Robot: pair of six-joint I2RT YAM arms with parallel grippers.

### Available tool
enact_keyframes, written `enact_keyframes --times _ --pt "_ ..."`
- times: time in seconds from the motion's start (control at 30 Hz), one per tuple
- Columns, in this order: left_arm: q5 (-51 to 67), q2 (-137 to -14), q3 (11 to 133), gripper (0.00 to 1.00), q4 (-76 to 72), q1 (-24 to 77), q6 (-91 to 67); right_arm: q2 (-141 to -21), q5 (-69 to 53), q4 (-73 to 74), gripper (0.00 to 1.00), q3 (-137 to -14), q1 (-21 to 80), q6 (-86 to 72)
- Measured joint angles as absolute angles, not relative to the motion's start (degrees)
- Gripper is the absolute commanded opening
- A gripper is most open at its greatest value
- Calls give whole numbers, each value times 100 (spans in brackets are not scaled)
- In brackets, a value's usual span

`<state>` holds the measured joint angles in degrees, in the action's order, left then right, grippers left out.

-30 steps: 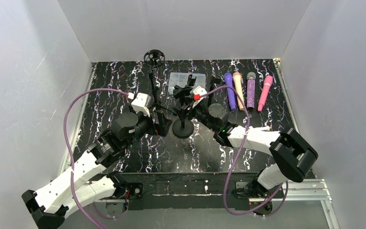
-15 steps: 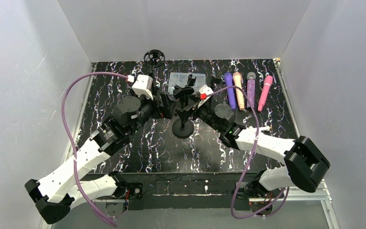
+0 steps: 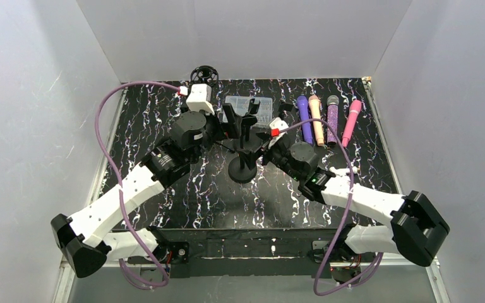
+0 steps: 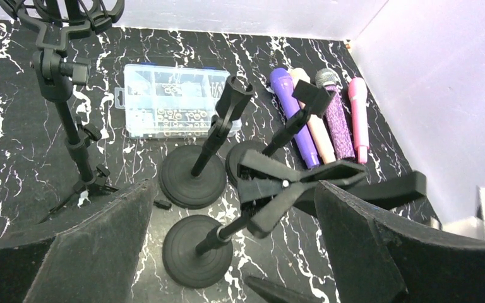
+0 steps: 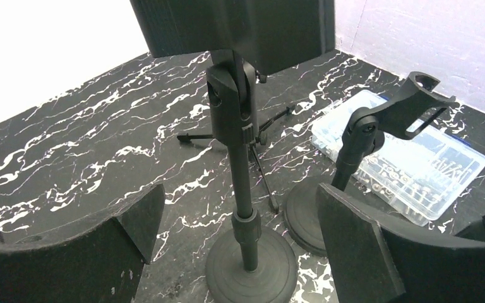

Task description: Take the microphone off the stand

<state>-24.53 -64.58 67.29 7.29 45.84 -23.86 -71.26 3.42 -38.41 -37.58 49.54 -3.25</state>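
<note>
**Both end effectors spread wide at the stands; microphones lie on the worktop**

In its own wrist view the left end effector is fully released. Its padded fingers stand far apart on either side of a clamp-headed stand and grip nothing. Whether the clamp's tip brushes the right-hand pad cannot be told.

The right end effector is just as widely spread. The pole of a round-based stand rises between its pads, with a gap showing on both sides.

Behind the clamp-headed stand, the left wrist view shows a U-clip stand and a flat-plate stand. A tripod stand carrying a shock mount is off to the left, and a clear parts box sits further back.

Farthest right, four microphones lie flat side by side on the worktop. They are purple, peach, glittery purple with a silver head, and pink, and none is in a clip.

Only the left wrist and top views show the microphones. The right wrist view takes in the U-clip stand, the box and the tripod legs. The top view alone shows both arms reaching in from either side to the cluster of stands at mid-worktop.
</note>
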Motion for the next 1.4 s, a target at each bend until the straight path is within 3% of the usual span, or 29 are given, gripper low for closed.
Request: enact_keyframes --times 0.7,1.07,1.4 --pt "-2617 -6751 6604 98 379 4397 -2665 -6700 523 -3398 98 -3677 4954 -360" --pt "-2705 -6751 6416 98 165 4392 -2799 -7164 690 -3479 96 -4075 4954 -351" --pt "-2727 -6744 6401 98 152 4355 -2792 -6748 1044 -3000 98 -4471 4954 -436"
